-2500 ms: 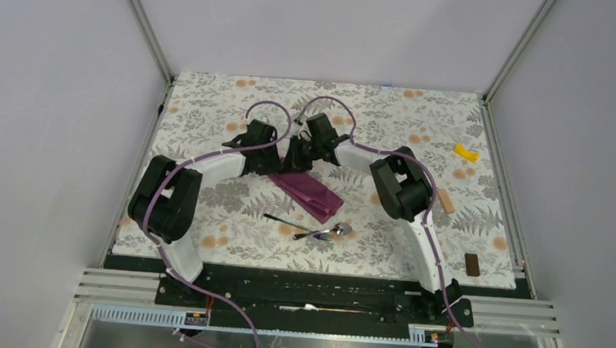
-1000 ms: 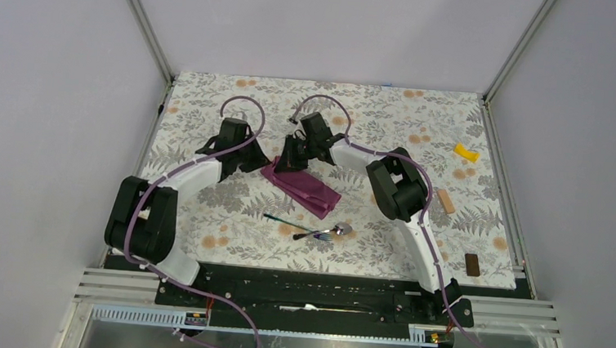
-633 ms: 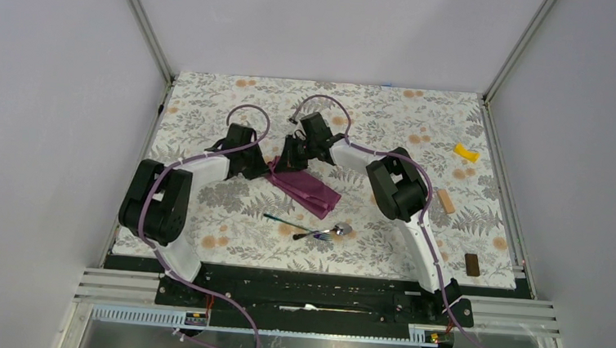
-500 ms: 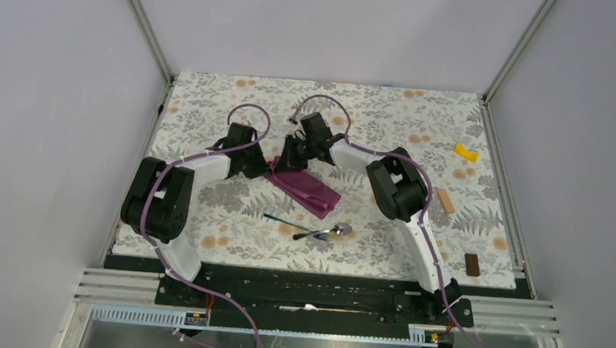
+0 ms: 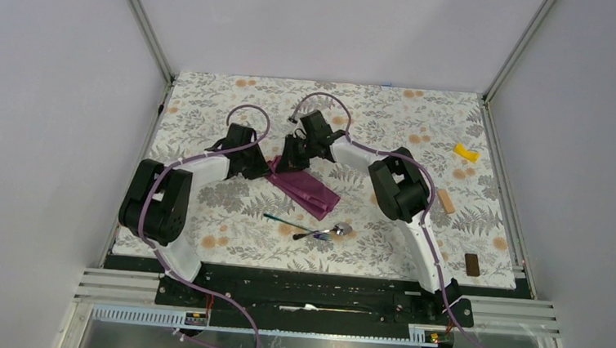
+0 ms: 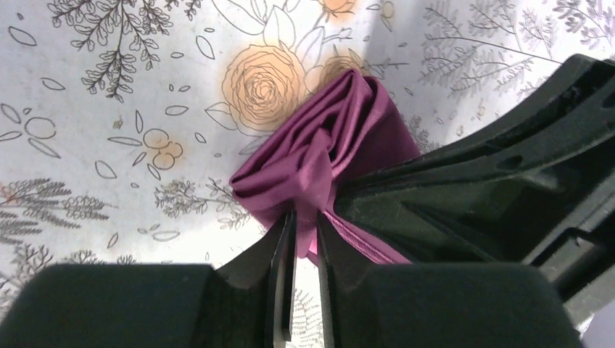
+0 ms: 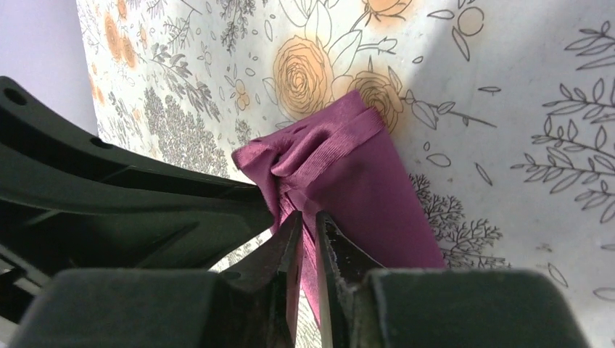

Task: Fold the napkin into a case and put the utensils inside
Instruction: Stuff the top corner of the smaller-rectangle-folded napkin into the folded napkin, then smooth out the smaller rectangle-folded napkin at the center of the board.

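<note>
The dark purple napkin (image 5: 308, 189) lies folded into a narrow oblong packet on the floral tablecloth, running from upper left to lower right. My left gripper (image 5: 271, 168) is shut on the packet's upper-left end; the left wrist view shows the bunched cloth (image 6: 319, 156) pinched between its jaws. My right gripper (image 5: 292, 161) is shut on the same end from the other side, with cloth (image 7: 348, 174) between its jaws. The silver spoon (image 5: 329, 230) and the thin bluish-handled utensil (image 5: 289, 220) lie crossed on the tablecloth just in front of the packet.
A small yellow piece (image 5: 466, 152) lies at the far right. A tan block (image 5: 446, 202) sits right of the right arm and a small brown block (image 5: 471, 264) near the front right edge. The metal frame rail (image 5: 321, 294) runs along the near edge.
My left arm swung out to the left and let go of the cloth, then came back and closed on the packet's upper-left end. The right gripper stayed on the cloth.
</note>
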Motion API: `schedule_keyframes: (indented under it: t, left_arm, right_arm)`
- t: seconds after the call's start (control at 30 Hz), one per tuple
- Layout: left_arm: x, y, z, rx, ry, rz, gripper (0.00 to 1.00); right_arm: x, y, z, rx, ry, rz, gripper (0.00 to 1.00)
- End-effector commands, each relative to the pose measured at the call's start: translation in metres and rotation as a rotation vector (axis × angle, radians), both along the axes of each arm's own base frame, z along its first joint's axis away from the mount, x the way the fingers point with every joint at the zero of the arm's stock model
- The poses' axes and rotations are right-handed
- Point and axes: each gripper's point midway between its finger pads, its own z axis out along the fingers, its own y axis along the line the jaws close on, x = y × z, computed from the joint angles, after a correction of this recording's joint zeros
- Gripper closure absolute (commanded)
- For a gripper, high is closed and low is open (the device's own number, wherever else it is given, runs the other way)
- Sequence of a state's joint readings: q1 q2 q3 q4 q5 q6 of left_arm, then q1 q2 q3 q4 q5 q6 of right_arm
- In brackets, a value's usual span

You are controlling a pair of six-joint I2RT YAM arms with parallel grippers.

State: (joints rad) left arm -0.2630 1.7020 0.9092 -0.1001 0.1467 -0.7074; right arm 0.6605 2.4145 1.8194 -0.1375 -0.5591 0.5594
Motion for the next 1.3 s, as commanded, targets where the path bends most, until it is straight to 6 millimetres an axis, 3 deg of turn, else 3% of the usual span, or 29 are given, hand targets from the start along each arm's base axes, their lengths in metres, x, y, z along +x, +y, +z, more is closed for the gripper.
schedule_keyframes:
  t: [0.0,0.1,0.23,0.47,0.73,0.93,1.13,1.27]
  left_arm:
    - [0.001,0.002,0.034,0.008,-0.089,-0.018,0.76]
    - [0.002,0.002,0.041,0.015,-0.098,-0.023,0.74]
    - [-0.001,0.008,0.039,0.026,-0.083,-0.009,0.7]
    - [-0.02,0.024,0.01,0.043,-0.007,0.056,0.78]
    - [-0.022,0.02,-0.023,0.029,0.053,0.057,0.81]
    - [-0.014,0.02,-0.024,0.046,0.042,0.052,0.82]
    - [-0.011,0.019,-0.023,0.056,0.039,0.043,0.83]
    - [-0.016,0.021,-0.022,0.068,0.043,0.041,0.83]
  right_arm:
    - [0.015,-0.007,0.07,0.037,-0.124,0.001,0.8]
    - [0.017,-0.018,0.075,0.032,-0.134,-0.013,0.79]
    - [0.014,-0.026,0.064,0.005,-0.124,-0.013,0.79]
    - [0.0,-0.032,0.034,-0.04,-0.084,-0.007,0.82]
    - [-0.016,-0.015,0.0,-0.106,-0.072,0.018,0.84]
    - [-0.032,0.008,-0.017,-0.122,-0.05,0.06,0.85]
    - [-0.031,0.018,-0.006,-0.089,-0.049,0.067,0.85]
    - [-0.024,0.019,0.027,-0.062,-0.099,0.071,0.85]
